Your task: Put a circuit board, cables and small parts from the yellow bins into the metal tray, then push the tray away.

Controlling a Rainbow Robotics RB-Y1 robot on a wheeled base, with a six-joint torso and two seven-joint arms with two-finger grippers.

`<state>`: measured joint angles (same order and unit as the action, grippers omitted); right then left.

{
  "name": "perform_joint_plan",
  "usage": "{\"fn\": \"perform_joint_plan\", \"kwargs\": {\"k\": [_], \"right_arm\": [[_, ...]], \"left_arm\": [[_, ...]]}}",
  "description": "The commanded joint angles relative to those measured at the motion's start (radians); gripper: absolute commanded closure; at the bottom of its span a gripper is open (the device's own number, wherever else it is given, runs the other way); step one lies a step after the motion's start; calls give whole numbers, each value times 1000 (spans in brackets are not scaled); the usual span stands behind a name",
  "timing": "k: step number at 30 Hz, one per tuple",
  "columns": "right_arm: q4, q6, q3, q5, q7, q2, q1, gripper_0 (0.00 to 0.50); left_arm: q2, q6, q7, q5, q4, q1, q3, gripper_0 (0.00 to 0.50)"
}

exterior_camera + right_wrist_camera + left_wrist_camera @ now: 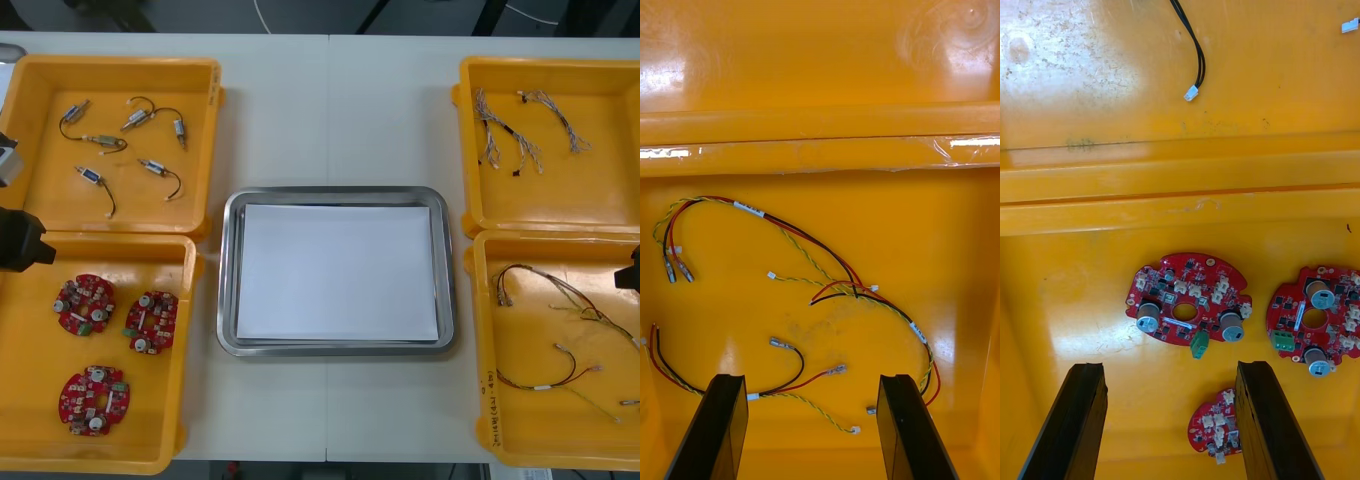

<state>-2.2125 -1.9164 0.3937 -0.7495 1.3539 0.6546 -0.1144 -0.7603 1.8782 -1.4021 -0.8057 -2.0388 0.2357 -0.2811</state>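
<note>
1. The left gripper [1171, 367] hangs over the near left bin [30, 420] at the counter's [330, 110] left edge. Its fingers [1082, 420] stand apart with nothing between them.
2. Three round red circuit boards [85, 304] lie flat on that bin's floor. In the left wrist view one board lies just beyond the gap between the fingers, a second lies beside it, and a third is partly hidden behind one finger.
3. The right gripper [812, 379] hangs over the near right bin [540, 430] at the counter's right edge. Its fingers are also spread and empty.
4. Red, yellow and black cables [827, 289] lie loose and tangled on that bin's floor below the right gripper, not touching it.
5. The far left bin [40, 120] holds small metal parts [152, 166] with black leads.
6. The far right bin [600, 190] holds twisted blue and white cables [500, 135].
7. The metal tray [228, 270], white inside, sits on the counter between the bins.
</note>
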Motion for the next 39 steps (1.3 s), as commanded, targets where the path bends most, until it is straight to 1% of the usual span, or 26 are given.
{"fn": "perform_joint_plan", "kwargs": {"k": [1,39], "right_arm": [[-7,-3,20,-4,-45,36,7,0],[-7,-3,20,-4,-45,36,7,0]], "left_arm": [[9,6,-77,10,-8,20,-26,0],[9,6,-77,10,-8,20,-26,0]]}}
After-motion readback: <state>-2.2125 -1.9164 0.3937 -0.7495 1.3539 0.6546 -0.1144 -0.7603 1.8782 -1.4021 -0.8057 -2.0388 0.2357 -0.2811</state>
